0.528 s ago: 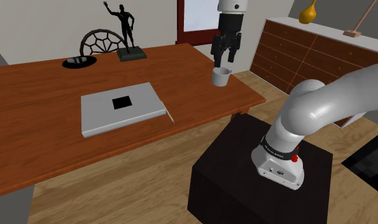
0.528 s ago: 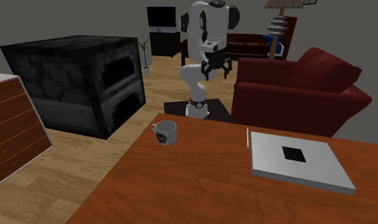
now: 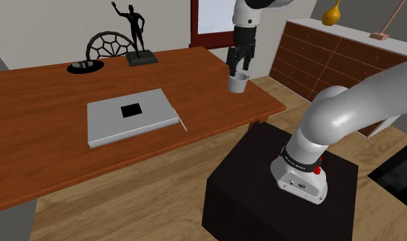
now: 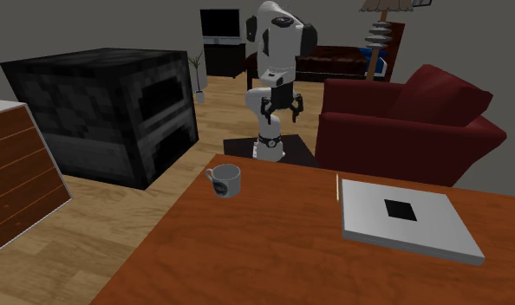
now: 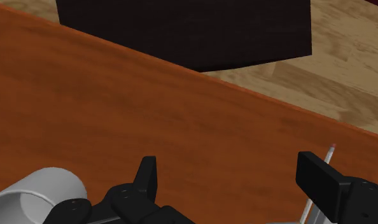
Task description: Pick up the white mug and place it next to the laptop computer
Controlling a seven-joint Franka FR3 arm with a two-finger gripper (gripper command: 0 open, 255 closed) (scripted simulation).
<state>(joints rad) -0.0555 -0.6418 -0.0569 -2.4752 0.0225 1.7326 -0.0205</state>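
The white mug [image 3: 238,83] stands upright near the wooden table's [image 3: 51,103] corner by the stand; it has a dark mark on its side [image 4: 223,180]. My gripper [image 3: 240,66] hangs open just above it, touching nothing. In the wrist view the open fingers [image 5: 147,179] stand wide apart over bare tabletop, with the mug's rim [image 5: 40,194] just outside one finger, not between them. The closed grey laptop [image 3: 130,115] lies flat in the middle of the table, well away from the mug [image 4: 407,217].
A pencil [image 3: 183,124] lies by the laptop's edge. A black figurine [image 3: 135,34], a wheel-shaped ornament [image 3: 109,46] and a dark dish [image 3: 84,66] sit at the table's far side. A chest of drawers [image 3: 332,58], a red armchair [image 4: 412,121] and a dark block [image 4: 108,108] surround the table.
The gripper has come down closer to the mug and its wrist has turned. The mug and laptop have not moved.
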